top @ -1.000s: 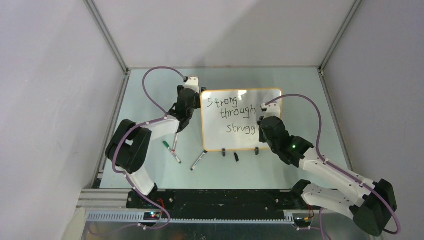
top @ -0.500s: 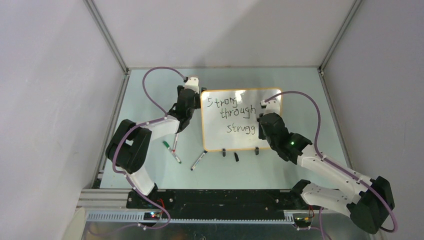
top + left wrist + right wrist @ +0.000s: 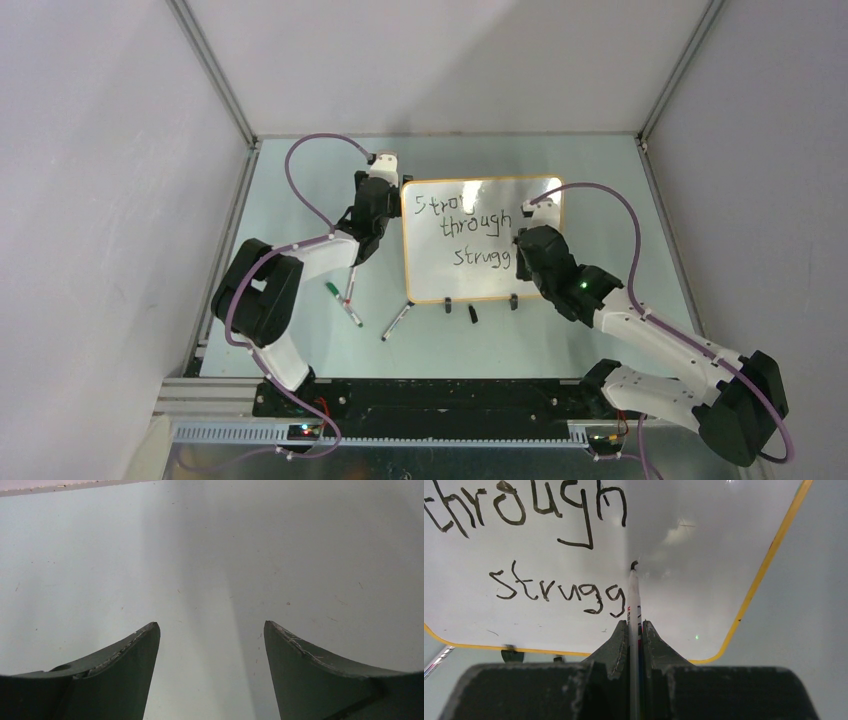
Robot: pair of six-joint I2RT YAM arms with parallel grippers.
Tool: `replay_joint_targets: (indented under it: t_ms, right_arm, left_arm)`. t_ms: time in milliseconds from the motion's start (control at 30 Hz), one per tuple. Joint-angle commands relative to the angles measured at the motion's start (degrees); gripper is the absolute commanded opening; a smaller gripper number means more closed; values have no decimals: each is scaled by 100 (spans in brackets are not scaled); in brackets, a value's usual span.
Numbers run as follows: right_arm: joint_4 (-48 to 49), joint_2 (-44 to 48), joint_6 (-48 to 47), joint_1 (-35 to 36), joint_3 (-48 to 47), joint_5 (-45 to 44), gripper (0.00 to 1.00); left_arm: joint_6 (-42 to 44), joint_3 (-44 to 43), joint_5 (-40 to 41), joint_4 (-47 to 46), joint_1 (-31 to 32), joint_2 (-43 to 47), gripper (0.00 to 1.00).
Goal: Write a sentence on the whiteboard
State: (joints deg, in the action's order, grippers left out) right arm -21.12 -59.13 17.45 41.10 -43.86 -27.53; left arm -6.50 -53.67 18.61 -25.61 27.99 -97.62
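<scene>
The right pincer [image 3: 634, 627], clamped on a slim white marker pen [image 3: 633, 597], has edged up the glossy white, orange-rimmed whiteboard [image 3: 480, 285] on the desk [image 3: 600, 160], starting a stroke after "strugg" in the black handwritten sentence [image 3: 556, 592]. That is probably the "l"; the left pincer [image 3: 211, 626] gapes wide, empty

2 arms reaching forward: left gripper [image 3: 211, 630] agape, right gripper [image 3: 634, 625] clamped.
The left arm [image 3: 300, 258] bends at the elbow, its gripper pointing forward with jaws wide apart and nothing between them. The right arm [image 3: 655, 338] stretches diagonally forward and inward, its 2 fingers pinched tight on a pen [image 3: 633, 592] that juts straight ahead.
</scene>
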Motion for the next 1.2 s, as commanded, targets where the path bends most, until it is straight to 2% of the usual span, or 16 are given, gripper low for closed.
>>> replay_joint_targets:
  t_ms: [0, 633, 1167]
  right_arm:
    - [-201, 54, 219, 12, -77, 67, 0]
    - [-467, 192, 520, 287, 105, 4, 0]
    - [-337, 622, 286, 194, 101, -56, 0]
  left_arm:
    - [0, 39, -48, -262, 25, 125, 82]
    - [0, 40, -49, -259, 23, 125, 82]
    - [0, 39, -45, -254, 23, 124, 82]
